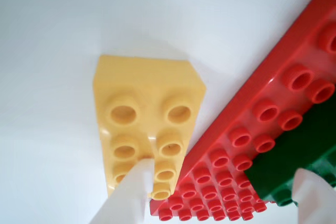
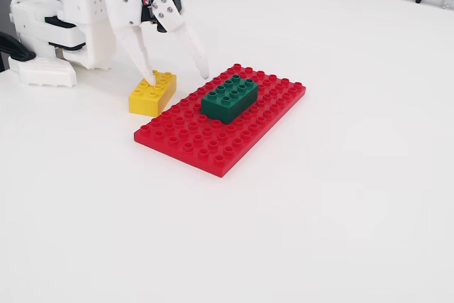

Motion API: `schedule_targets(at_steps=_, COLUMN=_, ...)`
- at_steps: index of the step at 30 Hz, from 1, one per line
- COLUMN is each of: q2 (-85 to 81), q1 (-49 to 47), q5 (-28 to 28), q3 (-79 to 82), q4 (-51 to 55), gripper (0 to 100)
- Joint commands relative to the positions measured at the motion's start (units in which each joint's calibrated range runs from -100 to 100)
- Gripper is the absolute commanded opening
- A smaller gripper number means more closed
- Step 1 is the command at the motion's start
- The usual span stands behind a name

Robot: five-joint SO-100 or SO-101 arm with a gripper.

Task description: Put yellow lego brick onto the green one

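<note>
**Me:** Starting with the wrist view. The yellow lego brick (image 1: 148, 124) fills the middle, lying flat on the white tabletop (image 1: 52, 35) with its studs up. One of my fingers (image 1: 128, 195) rises from the bottom edge over the brick's near end; the other shows at the lower right, over the green one (image 1: 299, 156). So the fingers are spread wide and hold nothing.

**Colleague:** How do you expect it to handle?

**Me:** I judge it light, rigid, hollow plastic with smooth, glossy sides, so slippery under a weak pinch but not fragile. I would take it across the two long side walls, near the middle, so it hangs level.

**Colleague:** And the fixed view?

**Me:** That one gives the whole layout. The yellow lego brick (image 2: 152, 93) sits on the tabletop (image 2: 340, 196) just beside the left edge of the red baseplate (image 2: 213, 140), apart from it by a narrow gap. The green one (image 2: 230, 98) sits on the baseplate near its middle. The gripper (image 2: 179, 76) points down, one finger tip at the yellow brick's top, the other over the plate's edge near the green brick.

**Colleague:** What does each view miss?

**Me:** The wrist view hides most of the green brick and the baseplate's extent. The fixed view cannot settle whether the finger touches the studs; neither can the wrist view, honestly.
</note>
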Motion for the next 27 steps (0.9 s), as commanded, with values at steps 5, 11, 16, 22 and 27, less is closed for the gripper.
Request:
schedule_targets(at_steps=5, q2=0.31, q1=1.59, q5=-1.74, q3=-7.38, q4=2.82, gripper=29)
schedule_targets(at_steps=11, q2=0.4, q1=2.03, q5=-1.74, q3=-9.0, q4=4.47, gripper=29)
schedule_targets(at_steps=16, q2=0.48, q1=2.1, q5=-1.64, q3=-9.09, q4=4.81, gripper=28)
schedule_targets(at_steps=22, q2=5.68, q1=2.18, q5=-1.32, q3=-9.54, q4=4.29, gripper=28)
schedule_targets(at_steps=27, q2=14.89, q1=4.53, q5=-1.17, q3=-13.07, q4=3.95, gripper=28)
